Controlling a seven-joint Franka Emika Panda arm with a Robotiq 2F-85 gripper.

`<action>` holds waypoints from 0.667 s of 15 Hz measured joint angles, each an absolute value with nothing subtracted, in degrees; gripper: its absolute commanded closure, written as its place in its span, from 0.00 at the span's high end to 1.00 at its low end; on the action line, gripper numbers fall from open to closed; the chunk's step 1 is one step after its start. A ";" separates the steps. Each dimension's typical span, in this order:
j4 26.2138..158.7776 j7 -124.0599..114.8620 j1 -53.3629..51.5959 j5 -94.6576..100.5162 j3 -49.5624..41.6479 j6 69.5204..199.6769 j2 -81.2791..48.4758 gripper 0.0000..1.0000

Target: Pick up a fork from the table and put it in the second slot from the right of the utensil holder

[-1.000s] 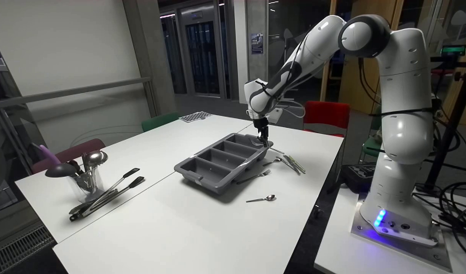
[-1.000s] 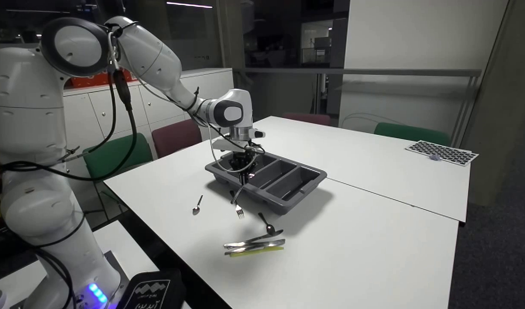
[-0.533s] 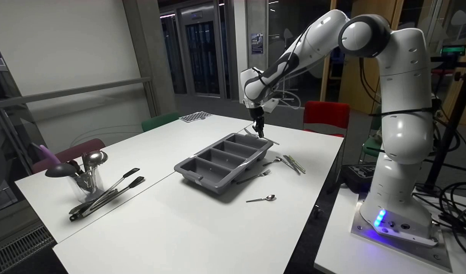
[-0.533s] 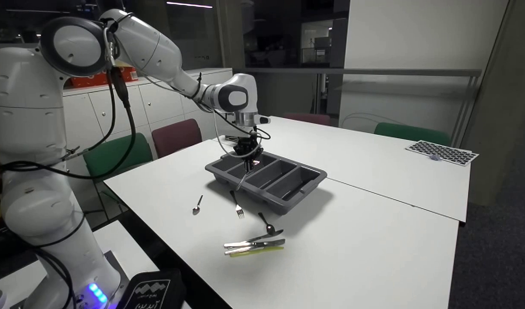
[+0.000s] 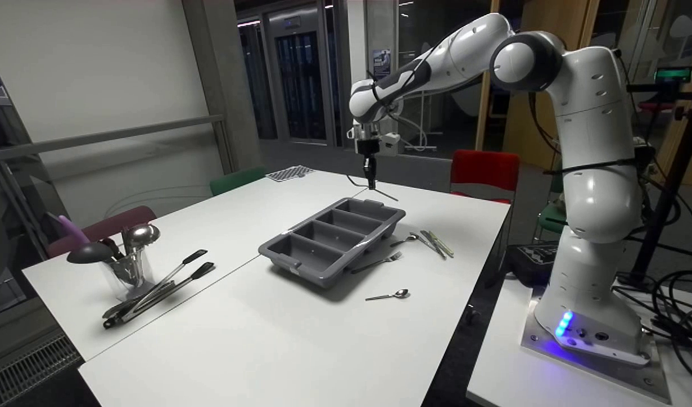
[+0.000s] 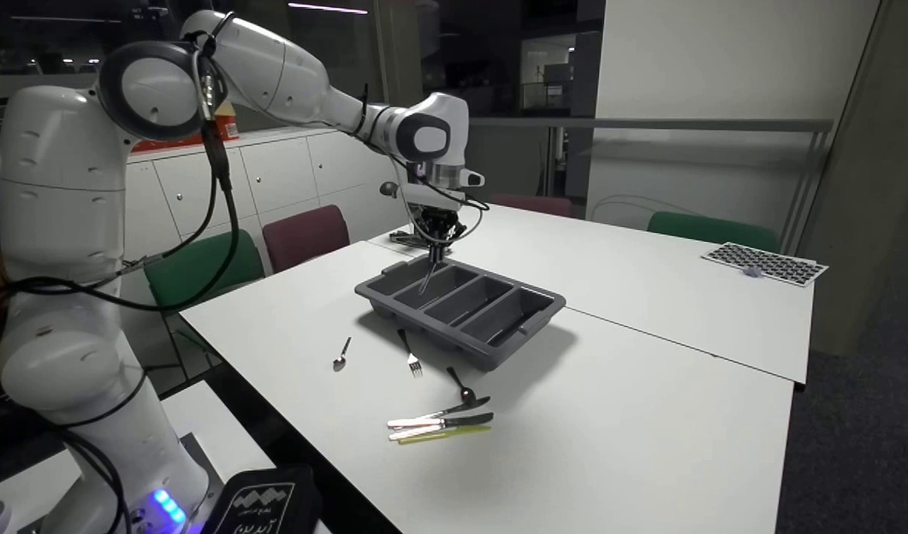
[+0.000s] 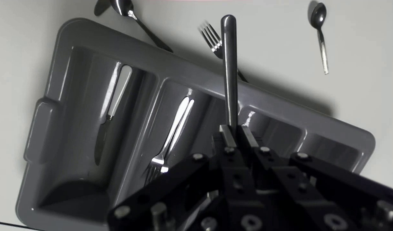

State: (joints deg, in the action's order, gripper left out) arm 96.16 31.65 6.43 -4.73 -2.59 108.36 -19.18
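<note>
My gripper (image 7: pixel 236 130) is shut on the handle of a slim silver fork (image 7: pixel 229 64). Its head is hidden behind the gripper in the wrist view and too small to make out elsewhere. In both exterior views the gripper (image 5: pixel 371 185) (image 6: pixel 436 256) holds the fork (image 5: pixel 386 195) (image 6: pixel 427 279) tilted in the air above the grey utensil holder (image 5: pixel 360 247) (image 6: pixel 454 345) (image 7: pixel 190 71) on the white table (image 5: pixel 238 350) (image 6: pixel 647 415). The second slot from the right (image 6: pixel 472 298) in an exterior view holds two forks (image 7: pixel 174 126), seen in the wrist view. Another fork (image 5: pixel 388 258) (image 6: pixel 413 363) (image 7: pixel 211 38) lies beside the holder.
A spoon (image 5: pixel 401 293) (image 6: pixel 340 363) lies near the holder. Another spoon (image 6: pixel 466 395) and several knives (image 5: pixel 433 244) (image 6: pixel 439 424) lie close by. A knife (image 7: pixel 119 91) lies in an end compartment. A cup of ladles (image 5: pixel 132 271) and tongs (image 5: pixel 165 288) stand on the far side.
My gripper has risen and moved inward over the utensil holder, carrying the fork with it. The utensils on the table and the holder have not moved.
</note>
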 measured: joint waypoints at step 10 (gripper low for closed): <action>71.11 29.25 7.61 -4.72 -2.43 87.99 -36.85 0.02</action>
